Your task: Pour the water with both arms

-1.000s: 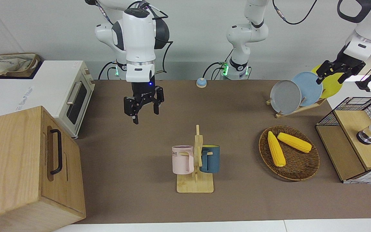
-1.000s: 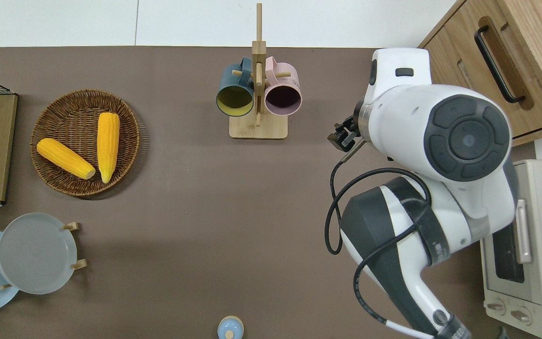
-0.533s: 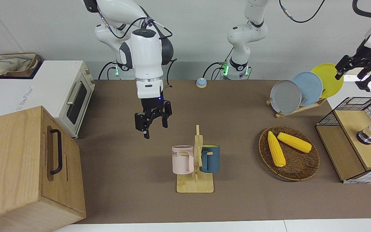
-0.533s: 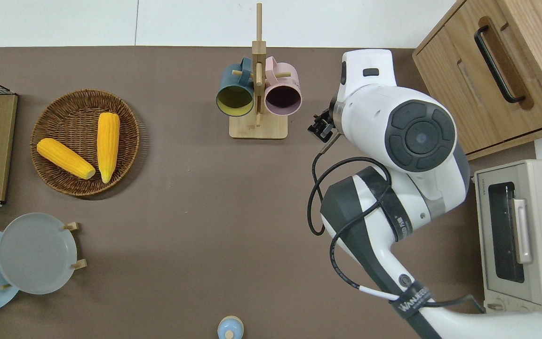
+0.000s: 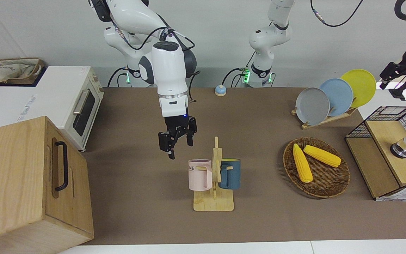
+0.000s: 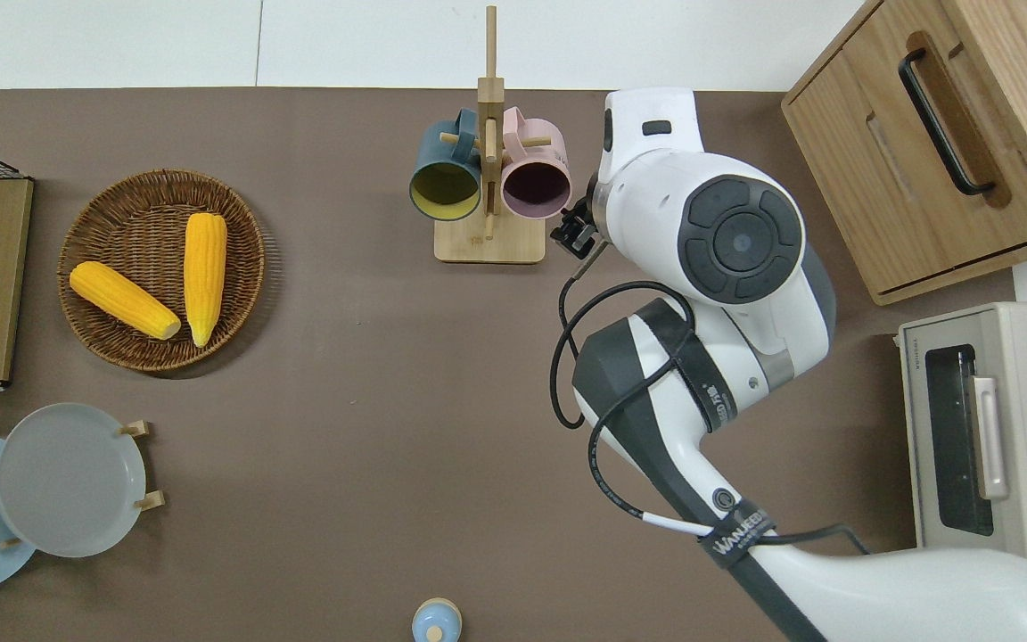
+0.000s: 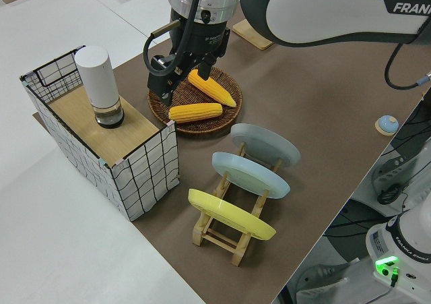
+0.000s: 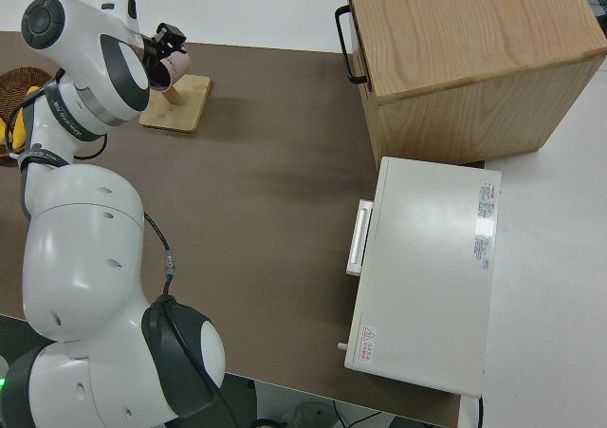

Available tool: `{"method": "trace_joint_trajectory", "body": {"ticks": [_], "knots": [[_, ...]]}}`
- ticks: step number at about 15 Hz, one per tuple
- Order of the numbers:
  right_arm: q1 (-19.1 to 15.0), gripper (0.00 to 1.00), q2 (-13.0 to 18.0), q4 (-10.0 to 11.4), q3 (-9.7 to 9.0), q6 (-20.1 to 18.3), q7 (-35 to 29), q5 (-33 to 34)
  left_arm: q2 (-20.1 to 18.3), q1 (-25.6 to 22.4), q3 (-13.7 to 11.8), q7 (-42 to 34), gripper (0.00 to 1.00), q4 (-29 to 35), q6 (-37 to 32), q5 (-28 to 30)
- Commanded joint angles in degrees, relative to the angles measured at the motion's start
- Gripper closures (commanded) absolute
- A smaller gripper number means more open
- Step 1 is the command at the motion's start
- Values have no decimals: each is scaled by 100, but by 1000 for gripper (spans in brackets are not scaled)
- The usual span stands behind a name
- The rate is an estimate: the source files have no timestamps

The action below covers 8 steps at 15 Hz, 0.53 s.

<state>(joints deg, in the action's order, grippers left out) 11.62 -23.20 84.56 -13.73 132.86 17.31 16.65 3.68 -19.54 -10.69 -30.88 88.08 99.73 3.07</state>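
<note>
My right gripper (image 5: 176, 141) hangs open and empty over the mat, close beside the pink mug (image 6: 536, 187) on the side toward the right arm's end of the table (image 6: 574, 234). The pink mug (image 5: 199, 174) and a dark blue mug (image 5: 229, 173) hang on a wooden mug rack (image 5: 213, 204). My left gripper (image 5: 389, 83) is open and empty in the air, outside the overhead view. In the left side view it (image 7: 161, 81) hangs by a white cylinder bottle (image 7: 97, 81) standing on the wire basket's (image 7: 145, 166) wooden shelf. No water shows.
A wicker basket (image 5: 317, 192) with two corn cobs sits toward the left arm's end. A plate rack (image 5: 324, 120) holds three plates. A wooden cabinet (image 5: 16, 176) and a toaster oven (image 5: 83, 109) stand at the right arm's end. A small blue bell (image 5: 220, 90) sits near the bases.
The right gripper has come down and across toward the mug rack, ending beside the pink mug. The left gripper has swung away from the plates toward the left arm's end.
</note>
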Motion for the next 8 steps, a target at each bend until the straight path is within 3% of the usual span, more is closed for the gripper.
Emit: {"method": "trace_joint_trajectory", "body": {"ticks": [1,4,8], "knots": [[51,26,-395,-431,-25,21,-8,101,168,-243,40,-286,15,-133,204,150],[51,28,-545,-572,-16,47,-17,110,273,-497,49,-655,15,-124,520,456],[95,38,-729,-572,28,433,-61,119,379,-691,58,-902,11,-72,1056,1027]]}}
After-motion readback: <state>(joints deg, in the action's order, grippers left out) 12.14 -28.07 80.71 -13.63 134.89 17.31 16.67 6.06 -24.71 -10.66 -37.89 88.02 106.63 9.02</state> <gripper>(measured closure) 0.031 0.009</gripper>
